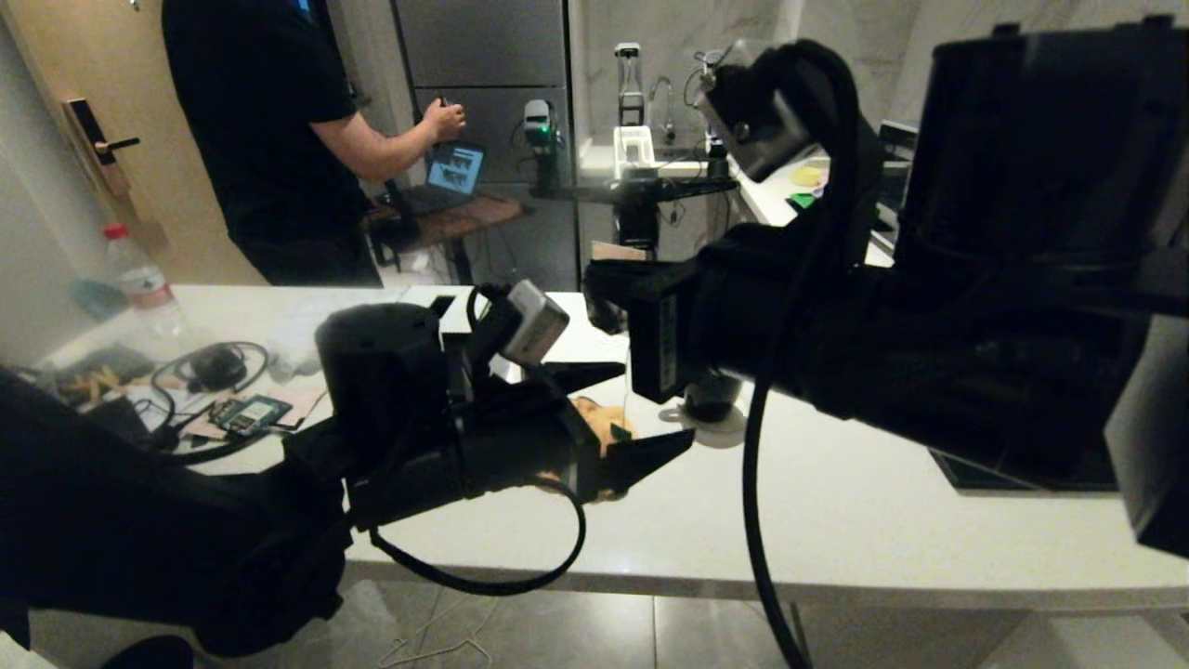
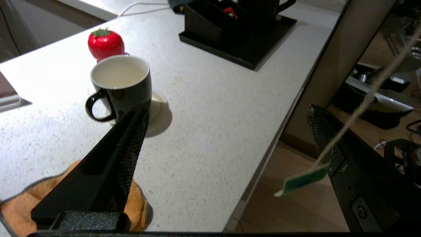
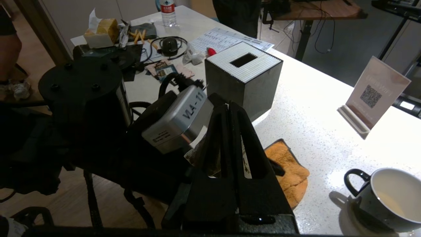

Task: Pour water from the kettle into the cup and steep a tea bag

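Observation:
My right gripper (image 3: 227, 105) is shut on the tea bag (image 3: 197, 156), which hangs under its fingers above the counter's near edge. The tea bag's string (image 2: 361, 105) drops to a green tag (image 2: 304, 179) that dangles between the wide-apart fingers of my open left gripper (image 2: 227, 110), close to one finger. Nothing is in the left gripper (image 1: 650, 404). The cup (image 2: 120, 82), a black mug with a white inside, stands on a white coaster beyond the left gripper. It also shows in the right wrist view (image 3: 388, 197). Only the kettle's (image 2: 263, 8) base shows, on a black tray.
An orange cloth (image 3: 289, 174) lies on the white counter (image 2: 213, 131) under the grippers. A red tomato-shaped object (image 2: 105, 42) sits behind the cup. A black compartment box (image 2: 210, 19) shares the tray. A tissue box (image 3: 243, 75) and a sign stand (image 3: 375, 92) are nearby. A person (image 1: 279, 139) stands beyond.

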`<state>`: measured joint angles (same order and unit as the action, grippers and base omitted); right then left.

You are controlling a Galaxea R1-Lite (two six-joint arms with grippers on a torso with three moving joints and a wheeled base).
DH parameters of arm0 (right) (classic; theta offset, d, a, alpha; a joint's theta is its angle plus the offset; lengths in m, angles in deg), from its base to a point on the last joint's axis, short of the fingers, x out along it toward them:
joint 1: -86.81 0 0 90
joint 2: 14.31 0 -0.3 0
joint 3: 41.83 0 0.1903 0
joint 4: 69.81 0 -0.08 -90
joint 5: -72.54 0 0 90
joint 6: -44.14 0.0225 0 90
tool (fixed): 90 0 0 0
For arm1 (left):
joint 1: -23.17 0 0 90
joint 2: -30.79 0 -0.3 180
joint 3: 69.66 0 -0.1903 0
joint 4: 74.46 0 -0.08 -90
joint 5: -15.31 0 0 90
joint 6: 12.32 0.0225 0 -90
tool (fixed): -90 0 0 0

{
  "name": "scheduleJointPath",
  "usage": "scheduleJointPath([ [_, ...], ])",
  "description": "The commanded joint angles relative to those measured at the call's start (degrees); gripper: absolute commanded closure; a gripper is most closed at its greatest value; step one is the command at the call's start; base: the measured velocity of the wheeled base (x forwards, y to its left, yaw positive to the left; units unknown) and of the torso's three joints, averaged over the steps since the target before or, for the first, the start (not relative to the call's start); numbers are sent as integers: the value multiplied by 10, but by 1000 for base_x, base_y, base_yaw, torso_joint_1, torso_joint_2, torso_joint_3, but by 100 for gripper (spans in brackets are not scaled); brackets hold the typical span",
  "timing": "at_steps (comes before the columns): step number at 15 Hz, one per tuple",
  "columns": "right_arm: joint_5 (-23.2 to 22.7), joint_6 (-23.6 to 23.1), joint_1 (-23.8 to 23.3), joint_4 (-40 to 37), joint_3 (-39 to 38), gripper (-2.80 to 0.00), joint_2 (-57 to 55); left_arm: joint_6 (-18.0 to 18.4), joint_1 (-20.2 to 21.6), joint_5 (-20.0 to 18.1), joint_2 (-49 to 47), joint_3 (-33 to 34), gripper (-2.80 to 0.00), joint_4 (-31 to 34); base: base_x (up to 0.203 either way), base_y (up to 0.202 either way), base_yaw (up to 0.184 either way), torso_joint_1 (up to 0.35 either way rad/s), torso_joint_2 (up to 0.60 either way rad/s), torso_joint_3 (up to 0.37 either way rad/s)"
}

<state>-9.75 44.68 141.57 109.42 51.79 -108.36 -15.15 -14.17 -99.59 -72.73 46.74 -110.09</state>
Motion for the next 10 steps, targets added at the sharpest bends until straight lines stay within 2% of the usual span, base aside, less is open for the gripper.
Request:
scheduleJointPath([
  [1, 4, 2, 3, 2, -2, 0, 1, 0, -2, -2, 2, -4, -280, -3, 0, 0, 0, 0, 0, 0],
  [2, 5, 2, 4, 2, -4, 0, 3, 0, -3, -2, 2, -5, -280, -3, 0, 0, 0, 0, 0, 0],
  [3, 5, 2, 4, 2, -9, 0, 5, 0, -3, -2, 2, -6, 0, -3, 0, 0, 0, 0, 0, 0],
  [10, 5, 4, 4, 3, -17, 0, 8, 2, -2, -2, 3, -5, 0, -4, 0, 0, 0, 0, 0, 0],
])
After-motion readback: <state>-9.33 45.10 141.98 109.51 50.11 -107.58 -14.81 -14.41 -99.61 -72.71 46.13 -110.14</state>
